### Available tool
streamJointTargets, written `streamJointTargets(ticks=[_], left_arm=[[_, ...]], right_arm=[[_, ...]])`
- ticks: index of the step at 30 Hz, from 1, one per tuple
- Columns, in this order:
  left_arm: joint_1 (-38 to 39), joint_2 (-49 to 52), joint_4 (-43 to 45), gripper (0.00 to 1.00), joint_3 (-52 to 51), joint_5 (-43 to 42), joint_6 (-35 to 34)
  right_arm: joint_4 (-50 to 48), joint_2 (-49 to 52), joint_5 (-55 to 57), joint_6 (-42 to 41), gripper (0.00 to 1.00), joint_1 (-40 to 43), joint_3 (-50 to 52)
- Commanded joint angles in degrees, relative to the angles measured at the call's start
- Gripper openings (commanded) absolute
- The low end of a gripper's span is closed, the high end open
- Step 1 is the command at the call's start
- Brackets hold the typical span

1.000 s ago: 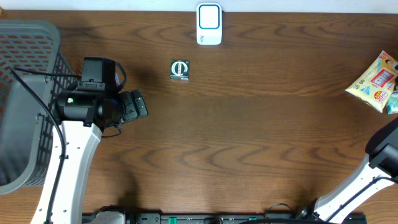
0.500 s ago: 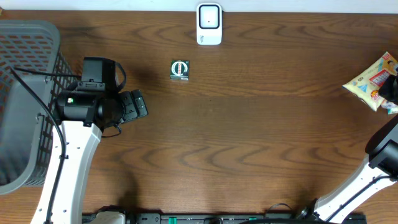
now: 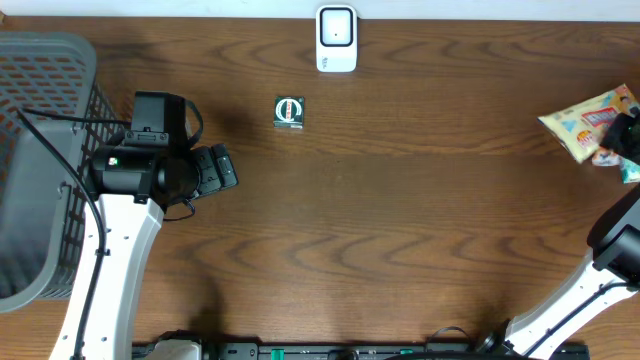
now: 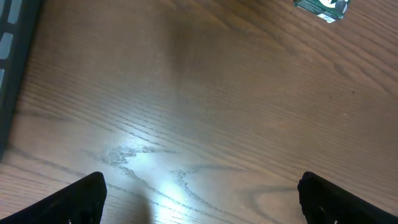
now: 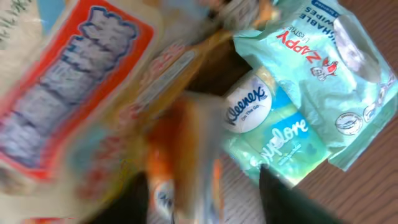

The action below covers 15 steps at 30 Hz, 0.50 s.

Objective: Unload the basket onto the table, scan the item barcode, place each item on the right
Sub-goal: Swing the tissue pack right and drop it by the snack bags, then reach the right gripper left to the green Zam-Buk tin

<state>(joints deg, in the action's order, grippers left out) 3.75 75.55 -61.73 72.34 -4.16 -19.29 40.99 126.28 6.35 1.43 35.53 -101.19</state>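
Your right gripper (image 3: 624,134) meets the snack packet (image 3: 583,120)
It is not clamped on it; your left gripper (image 4: 200,190) stands wide apart.

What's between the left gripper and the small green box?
Nothing: bare table runs from the left gripper to the green box, clearest in the overhead view.

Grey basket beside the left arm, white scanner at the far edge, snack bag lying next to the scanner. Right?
No. The overhead view shows the snack bag at the table's right edge, by the right gripper, far from the scanner. The basket and scanner are as you say.
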Motion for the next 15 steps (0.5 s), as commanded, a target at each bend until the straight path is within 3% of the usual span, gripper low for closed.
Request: streamJointTargets(ticks=[1, 8, 11, 15], left_arm=[[-0.31, 0.00, -0.31, 0.98, 0.04, 0.17, 0.11], [-0.31, 0.00, -0.31, 0.98, 0.04, 0.17, 0.11], [-0.31, 0.00, -0.31, 0.98, 0.04, 0.17, 0.11], [-0.31, 0.00, -0.31, 0.98, 0.04, 0.17, 0.11]], right_arm=[[0.35, -3.56, -0.50, -0.44, 0.64, 0.26, -1.09], [0.02, -10.01, -2.89, -4.61, 0.66, 0.26, -1.09], [-0.07, -13.07, -11.32, -4.61, 0.65, 0.09, -1.09], [-0.57, -15.87, -30.95, -4.61, 0.65, -0.66, -1.09]])
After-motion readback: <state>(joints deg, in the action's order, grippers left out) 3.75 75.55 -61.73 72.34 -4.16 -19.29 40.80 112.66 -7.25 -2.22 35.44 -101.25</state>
